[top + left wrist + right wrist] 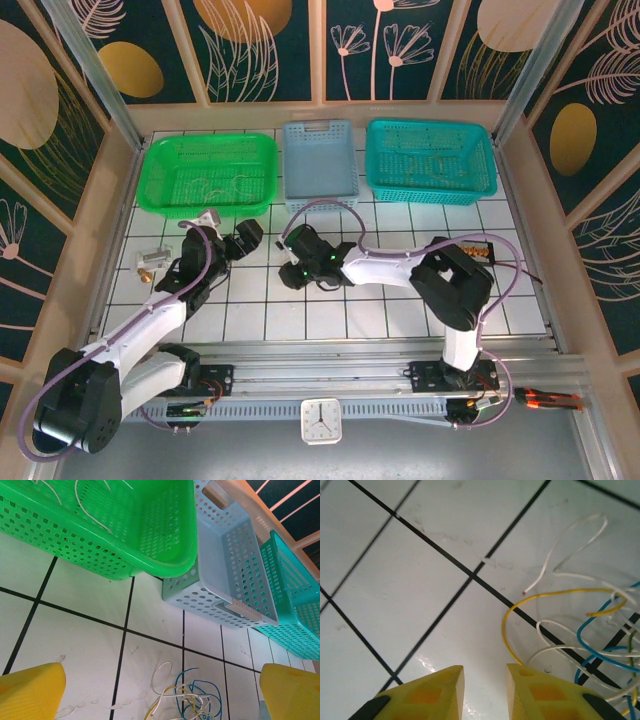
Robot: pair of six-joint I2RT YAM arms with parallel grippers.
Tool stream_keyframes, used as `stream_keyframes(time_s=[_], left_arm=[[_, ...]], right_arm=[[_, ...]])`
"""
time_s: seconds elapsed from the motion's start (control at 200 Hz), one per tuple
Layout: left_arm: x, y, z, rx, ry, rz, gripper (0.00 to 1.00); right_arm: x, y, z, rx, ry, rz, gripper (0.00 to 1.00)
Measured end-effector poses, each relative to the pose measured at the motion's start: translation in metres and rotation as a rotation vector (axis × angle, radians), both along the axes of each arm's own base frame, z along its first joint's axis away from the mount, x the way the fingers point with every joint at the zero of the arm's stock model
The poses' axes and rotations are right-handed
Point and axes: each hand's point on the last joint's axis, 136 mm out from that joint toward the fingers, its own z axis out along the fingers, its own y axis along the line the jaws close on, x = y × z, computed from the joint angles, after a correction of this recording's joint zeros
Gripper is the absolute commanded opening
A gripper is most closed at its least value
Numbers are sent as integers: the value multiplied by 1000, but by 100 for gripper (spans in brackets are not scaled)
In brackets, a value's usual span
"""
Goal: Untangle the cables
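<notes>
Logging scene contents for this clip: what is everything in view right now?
Green basket: one, green, back left; thin whitish cords inside.
Light blue basket: one, pale blue, back centre.
Teal basket: one, teal, back right.
Cable tangle: one, white, yellow and blue strands, on the table in front of the baskets.
Clock: one, white, near edge.
Small tan item: one, table's left side, unidentifiable.
Left gripper: yellow fingers, wide open.
Right gripper: yellow fingers, slightly apart, empty, beside the tangle.
</notes>
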Motion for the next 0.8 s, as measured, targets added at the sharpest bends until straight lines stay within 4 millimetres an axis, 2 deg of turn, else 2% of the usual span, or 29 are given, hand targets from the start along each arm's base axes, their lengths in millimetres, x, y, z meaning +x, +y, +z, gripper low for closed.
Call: stream_keyframes(time_s=[0.27,0.455,0.581,0.801], left_arm=[[0,0,0,-1,0,1,99],[0,0,0,-3,0,2,99],[1,0,1,-6,-6,2,99],[1,0,2,-7,-9,2,99]], right_arm=[[2,-3,-12,-23,11,-8,29],[17,-14,-20,-44,14,-47,29],[25,-21,-23,-56,9,-61,35],[25,-22,-30,-88,-16,-28,36]])
